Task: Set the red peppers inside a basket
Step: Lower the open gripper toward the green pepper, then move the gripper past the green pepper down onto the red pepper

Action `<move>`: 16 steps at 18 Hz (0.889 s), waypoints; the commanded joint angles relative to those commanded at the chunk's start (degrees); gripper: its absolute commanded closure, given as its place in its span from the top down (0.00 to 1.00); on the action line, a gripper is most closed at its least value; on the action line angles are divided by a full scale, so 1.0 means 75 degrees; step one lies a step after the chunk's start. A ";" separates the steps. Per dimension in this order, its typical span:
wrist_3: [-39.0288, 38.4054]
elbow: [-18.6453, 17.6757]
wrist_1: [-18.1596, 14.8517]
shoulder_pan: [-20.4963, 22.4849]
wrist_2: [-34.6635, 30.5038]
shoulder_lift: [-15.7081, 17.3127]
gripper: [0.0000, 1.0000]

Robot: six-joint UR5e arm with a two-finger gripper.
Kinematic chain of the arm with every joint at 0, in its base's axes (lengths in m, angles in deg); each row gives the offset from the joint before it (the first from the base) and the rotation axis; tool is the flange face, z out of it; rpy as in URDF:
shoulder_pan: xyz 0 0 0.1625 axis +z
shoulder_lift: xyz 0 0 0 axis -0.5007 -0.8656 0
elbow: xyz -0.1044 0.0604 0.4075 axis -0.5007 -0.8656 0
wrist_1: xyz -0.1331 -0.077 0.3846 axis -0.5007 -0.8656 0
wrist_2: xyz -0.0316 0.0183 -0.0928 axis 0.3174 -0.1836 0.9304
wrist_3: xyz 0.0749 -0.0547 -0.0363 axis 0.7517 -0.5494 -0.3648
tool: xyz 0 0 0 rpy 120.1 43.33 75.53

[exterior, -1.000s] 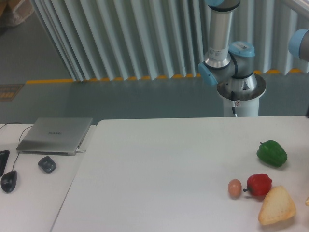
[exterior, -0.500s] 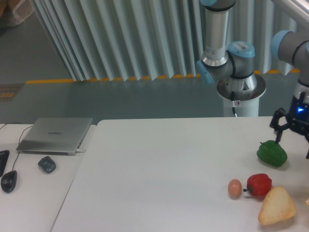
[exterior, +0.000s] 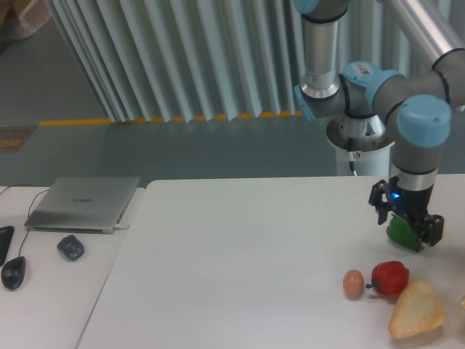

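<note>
The red pepper (exterior: 390, 277) is small, glossy and lumpy, with a dark stem pointing left. It lies on the white table (exterior: 240, 262) near the front right, between a brown egg (exterior: 353, 282) and a piece of bread (exterior: 416, 310). My gripper (exterior: 406, 227) hangs open above and behind the red pepper, in front of a green bell pepper (exterior: 401, 233) that it partly hides. It holds nothing. No basket is in view.
A closed laptop (exterior: 83, 203), a dark mouse (exterior: 70, 247) and another dark device (exterior: 12, 272) lie on the side table at left. The robot base (exterior: 361, 138) stands behind the table's far edge. The table's right edge is cut off by the frame.
The arm has swung in from the right. The gripper has moved left and down, from beside the green pepper to in front of it, closer to the red pepper. The objects have not moved.
</note>
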 joint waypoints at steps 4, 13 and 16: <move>0.0410 -0.0023 -0.0294 0.0012 -0.0283 -0.0023 1.00; -0.0269 0.0210 0.0444 -0.0293 -0.0260 -0.0820 1.00; -0.0257 0.0363 0.0444 -0.0293 -0.0236 -0.0949 1.00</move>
